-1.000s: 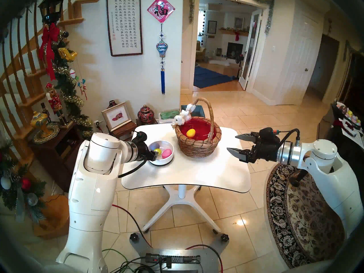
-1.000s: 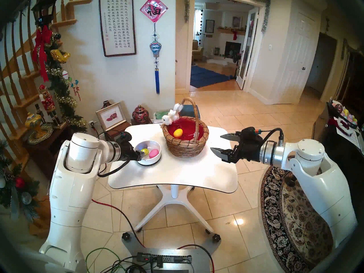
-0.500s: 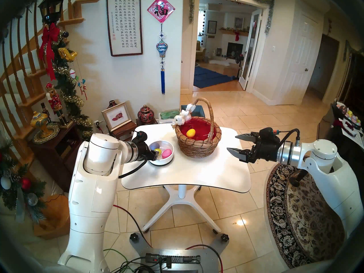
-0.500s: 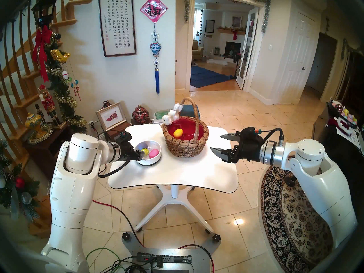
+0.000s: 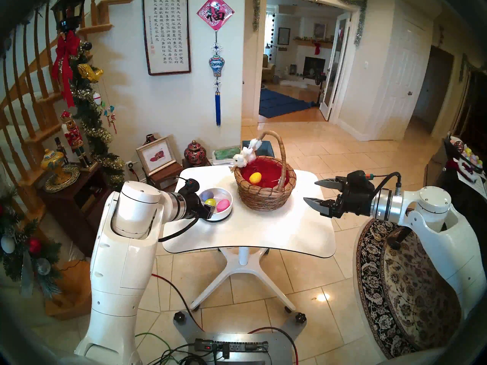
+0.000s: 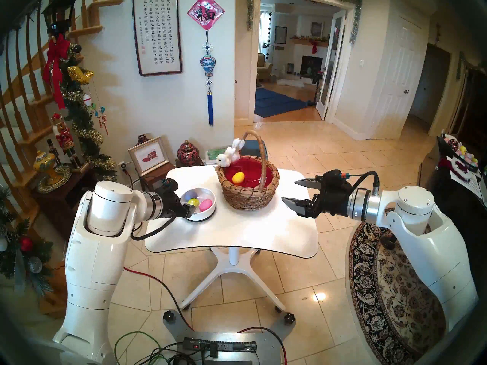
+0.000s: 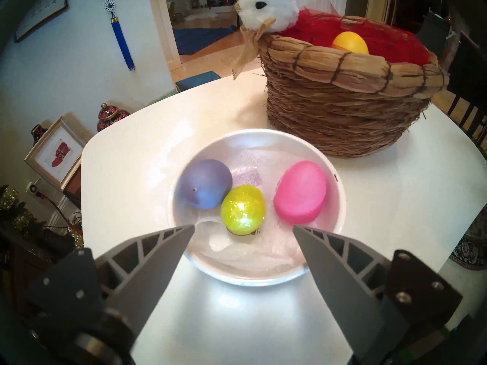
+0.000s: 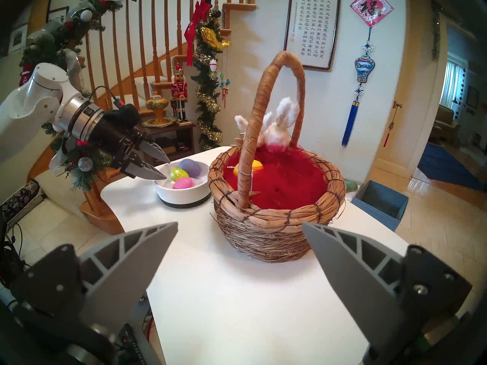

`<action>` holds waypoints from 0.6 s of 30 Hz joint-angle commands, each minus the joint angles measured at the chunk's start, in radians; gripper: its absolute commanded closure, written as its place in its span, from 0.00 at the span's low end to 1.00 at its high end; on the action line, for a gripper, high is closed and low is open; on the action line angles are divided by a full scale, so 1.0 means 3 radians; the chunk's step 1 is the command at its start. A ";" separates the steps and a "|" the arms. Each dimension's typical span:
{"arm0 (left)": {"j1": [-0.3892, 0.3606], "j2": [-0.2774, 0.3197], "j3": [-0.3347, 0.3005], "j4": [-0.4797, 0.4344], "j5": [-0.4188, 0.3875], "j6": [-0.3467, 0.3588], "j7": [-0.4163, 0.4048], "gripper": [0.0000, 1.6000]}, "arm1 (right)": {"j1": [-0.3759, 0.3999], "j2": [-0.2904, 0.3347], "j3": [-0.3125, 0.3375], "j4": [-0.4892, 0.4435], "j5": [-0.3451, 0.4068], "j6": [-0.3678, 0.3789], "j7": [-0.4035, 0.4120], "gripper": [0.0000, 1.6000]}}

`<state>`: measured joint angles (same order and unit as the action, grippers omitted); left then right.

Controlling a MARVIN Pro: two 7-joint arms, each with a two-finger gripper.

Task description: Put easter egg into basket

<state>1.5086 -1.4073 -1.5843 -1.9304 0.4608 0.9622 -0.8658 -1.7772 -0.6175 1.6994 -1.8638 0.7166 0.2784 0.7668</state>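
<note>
Three easter eggs lie in a shallow white bowl (image 7: 340, 196): a purple egg (image 7: 204, 184), a glittery yellow-green egg (image 7: 242, 209) and a pink egg (image 7: 300, 192). My left gripper (image 7: 243, 226) is open and empty, its fingertips over the bowl's near rim on either side of the yellow-green egg; it shows in the head view as the left gripper (image 5: 209, 208). The wicker basket (image 5: 266, 198), with red lining and a white bunny (image 5: 243, 156) on its rim, holds an orange-yellow egg (image 5: 255, 178). My right gripper (image 5: 310, 191) hangs open and empty, right of the basket.
Bowl and basket stand on a small white table (image 5: 250, 232); the basket's tall handle (image 5: 282, 156) arches over it. A dark side cabinet (image 5: 76, 196), framed picture and garlanded stair rail stand to the left. A patterned rug (image 5: 400, 285) lies on the tiled floor to the right.
My left arm has shifted slightly, its wrist turning a little over the bowl's near-left rim, uncovering more of the purple egg. The gripper stays open. The right arm has not moved.
</note>
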 commanded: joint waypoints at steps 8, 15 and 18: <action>-0.0041 0.0066 0.0035 -0.0023 -0.0085 -0.0008 -0.0339 0.15 | -0.0001 0.0011 0.0018 -0.0005 -0.0002 -0.0007 0.0003 0.00; -0.0084 0.0058 0.0053 0.0007 -0.0088 -0.0008 -0.0344 0.16 | -0.0001 0.0012 0.0017 -0.0005 -0.0001 -0.0008 0.0002 0.00; -0.0092 0.0056 0.0063 0.0011 -0.0076 -0.0008 -0.0359 0.17 | -0.0002 0.0013 0.0017 -0.0005 -0.0001 -0.0008 0.0001 0.00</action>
<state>1.5053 -1.3831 -1.5657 -1.9253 0.4358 0.9622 -0.8658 -1.7776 -0.6168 1.6991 -1.8638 0.7174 0.2779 0.7661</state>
